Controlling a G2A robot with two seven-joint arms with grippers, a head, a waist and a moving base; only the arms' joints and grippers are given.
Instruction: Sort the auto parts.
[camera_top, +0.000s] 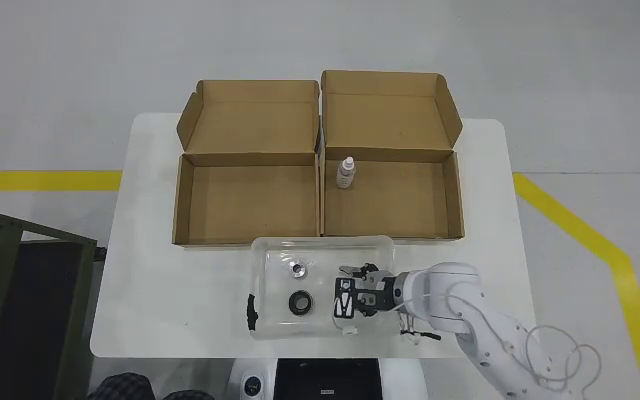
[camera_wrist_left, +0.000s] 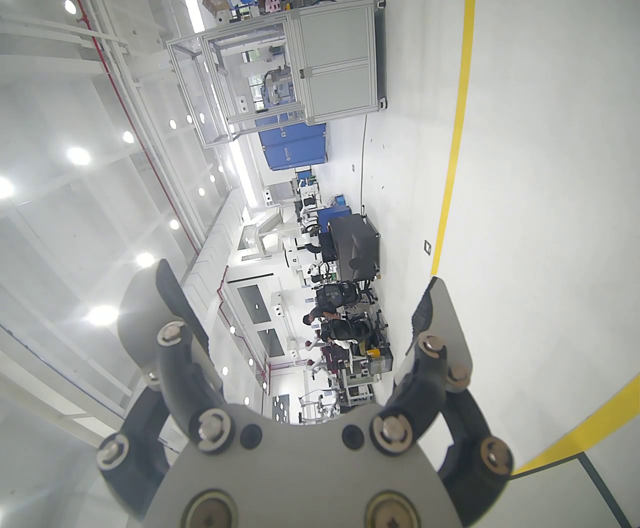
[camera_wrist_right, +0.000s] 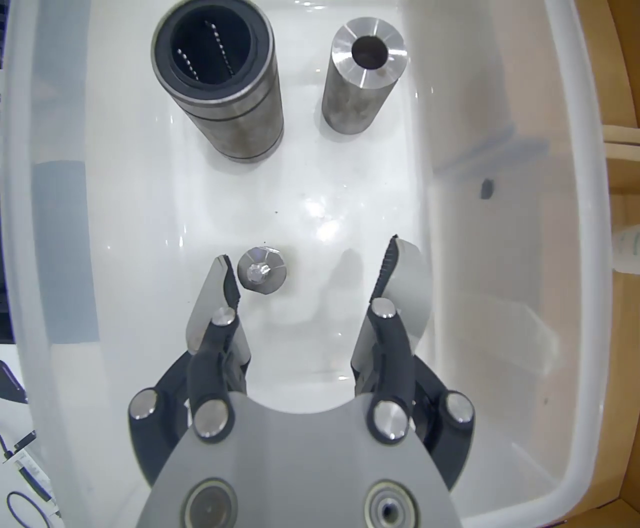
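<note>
Right gripper (camera_wrist_right: 308, 272) sits closest to my lens, its 2 fingers spread wide and holding nothing, down inside the clear plastic bin (camera_wrist_right: 575, 240). Between those fingers I see a small silver faceted part (camera_wrist_right: 261, 272) on the bin floor, just beside the pad of 1 finger; I cannot tell whether they touch. Farther ahead of the gripper, 2 more parts stand upright on the bin floor, near each other but apart: a large dark linear bearing (camera_wrist_right: 220, 85) with a black-ringed bore, and a slimmer steel sleeve (camera_wrist_right: 362, 75) with a round hole down its middle.

From the top view, the bin (camera_top: 262, 250) lies at the lower centre of the frame on the white surface (camera_top: 150, 250), and the right arm comes in from the lower right with its gripper (camera_top: 345, 298) over the bin's right half. I see the bearing (camera_top: 300, 301) in the bin's left half, with the sleeve (camera_top: 297, 268) just above it in the frame. Above the bin, 2 open cardboard boxes lie side by side with lids raised: the left box (camera_top: 250, 205) and the right box (camera_top: 400, 200), their inner walls touching. A small white bottle (camera_top: 345, 173) sits in the right box, at its upper left corner.

Left gripper (camera_wrist_left: 298, 275) points out at a workshop hall, its fingers wide open with nothing between them.
</note>
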